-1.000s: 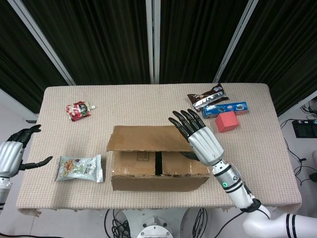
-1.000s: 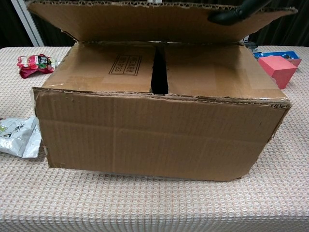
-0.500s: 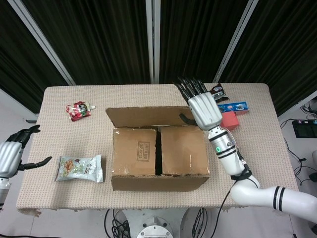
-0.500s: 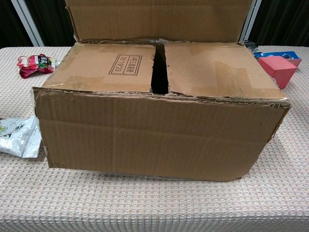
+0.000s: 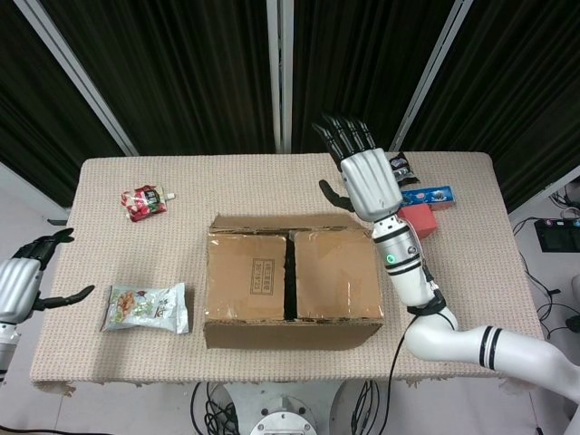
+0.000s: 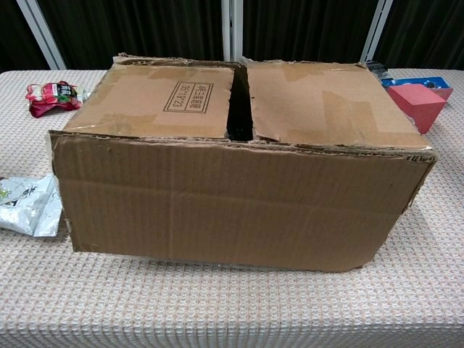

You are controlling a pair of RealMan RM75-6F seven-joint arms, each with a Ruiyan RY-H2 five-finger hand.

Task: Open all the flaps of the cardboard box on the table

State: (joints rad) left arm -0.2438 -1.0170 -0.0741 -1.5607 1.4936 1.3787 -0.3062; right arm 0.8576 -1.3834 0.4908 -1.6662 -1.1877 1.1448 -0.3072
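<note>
cardboard box (image 5: 290,290): near centre of the table (image 5: 227,181); two inner flaps (image 6: 239,101) lie flat, meeting at a dark centre gap; far flap folded back behind the far edge.
right hand (image 5: 367,181): raised above the far right corner of the box, fingers (image 5: 344,136) spread, grasping nothing.
left hand (image 5: 23,276): off the table's near left edge, fingers apart, holding nothing.
snack bag (image 5: 145,308): left of the box.
red pouch (image 5: 143,201): far left.
red block (image 6: 415,101): right of the box, beside a blue packet (image 5: 435,196).
</note>
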